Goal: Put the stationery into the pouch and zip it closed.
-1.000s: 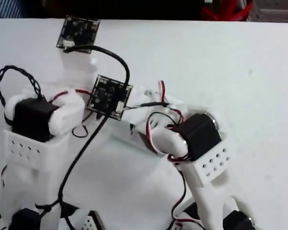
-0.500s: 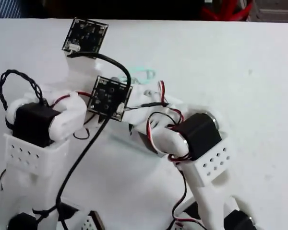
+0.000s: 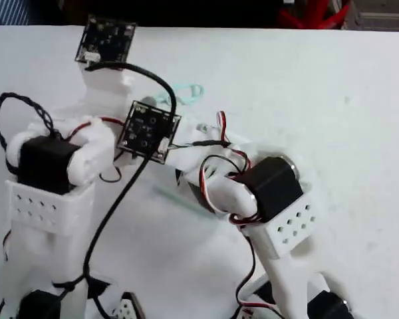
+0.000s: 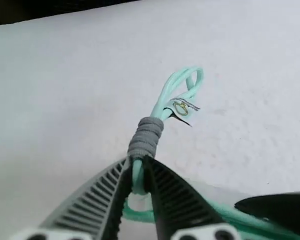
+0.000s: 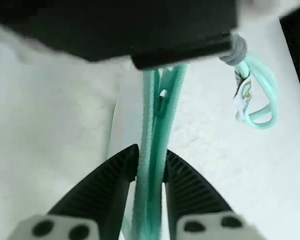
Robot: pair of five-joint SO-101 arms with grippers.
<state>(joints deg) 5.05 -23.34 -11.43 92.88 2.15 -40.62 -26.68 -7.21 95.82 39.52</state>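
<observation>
Nearest of the risks is a slip at the right gripper (image 5: 151,152). It anchors the pouch (image 5: 125,125) by the mint zip tape (image 5: 151,90) on the near side of the zip slider (image 5: 161,102). The tape is thin and smooth, so if it slides out between the fingers the whole pouch would likely drag across the worktop (image 4: 65,75) instead of the slider running. At the slider itself, a pull angled off the line of the tape could jam it or snag the pouch fabric. Beyond the slider, the pull cord (image 4: 177,90) is soft, so it could stretch or slide through the left gripper (image 4: 137,161) until the grey wrap (image 4: 146,136) catches, losing the pull. Whether the stationery is all inside cannot be told, and an item poking out would block the slider.

The right fingers are nearly closed, pinching both halves of the tape, which run side by side from there up to the slider. Past the slider, the left fingers are clamped tight on the cord, with the grey wrap touching their tips on the far side. Farther out than the wrap, the cord's loop and its small tag (image 4: 182,106) hang free over the worktop.
</observation>
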